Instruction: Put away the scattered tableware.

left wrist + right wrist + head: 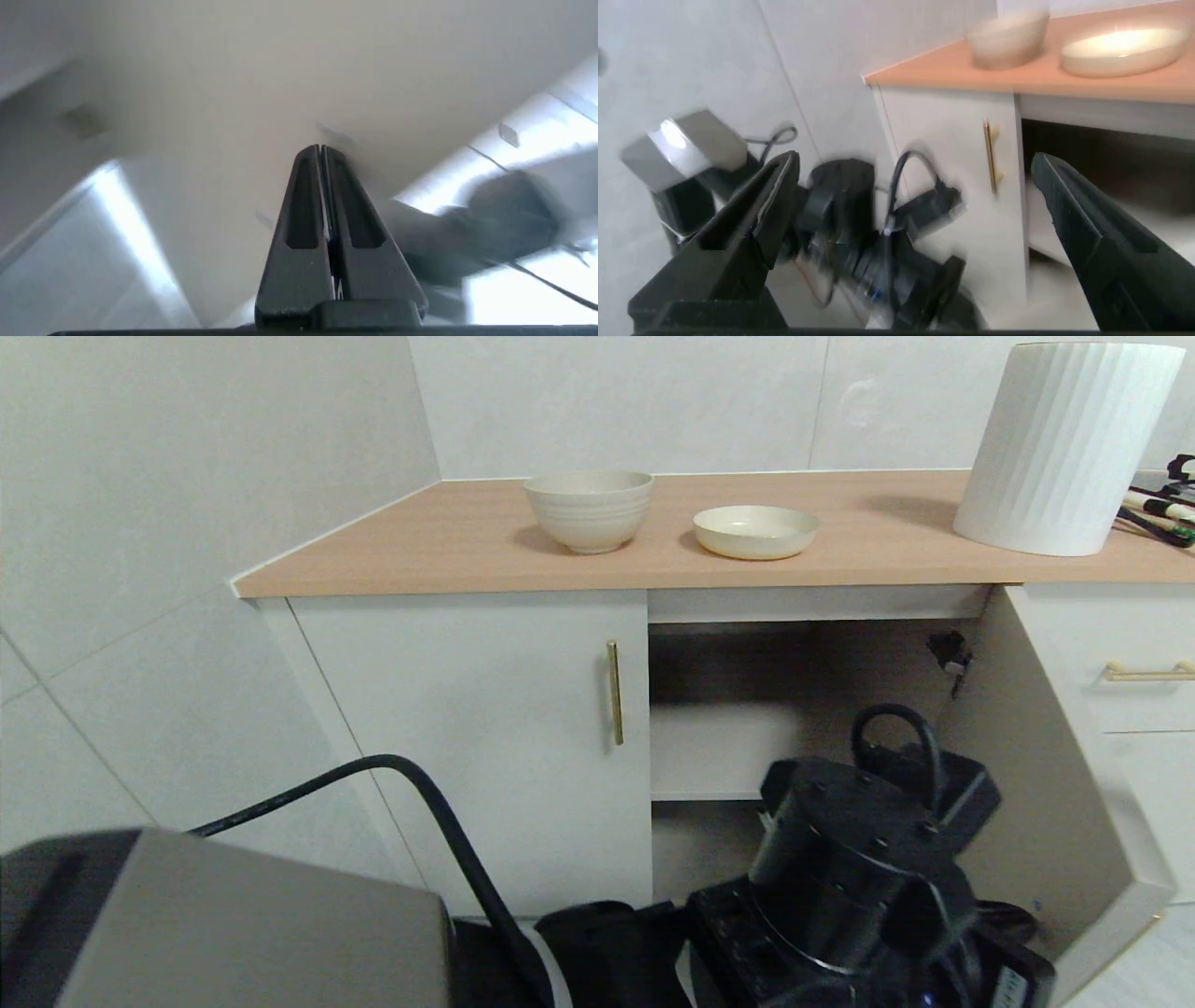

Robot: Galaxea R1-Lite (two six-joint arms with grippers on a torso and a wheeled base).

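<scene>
Bowl: a cream ribbed bowl (588, 511) stands upright on the wooden counter (448, 546), towards the far left corner.
Dish: a shallow cream dish (756, 531) lies on the counter just right of the bowl, close to it but not touching.
Cabinet: under the counter, the left door is shut and has a brass handle (614, 692). The right door (1036, 765) is swung open towards the near right, showing a dark compartment with a pale shelf (719, 751).
In the way: a black arm section with a looped cable (859, 877) sits low and near, in front of the lower part of the open compartment.
Around: a tall white ribbed container (1064, 448) stands on the counter at the right. Some dark-and-white sticks (1162, 513) lie beyond it at the far right edge.
Left gripper (320, 224): clenched, its two fingers pressed together with nothing between them, against a pale blurred surface.
Right gripper (913, 163): released, fingers spread wide and empty, low and well short of the counter.
</scene>
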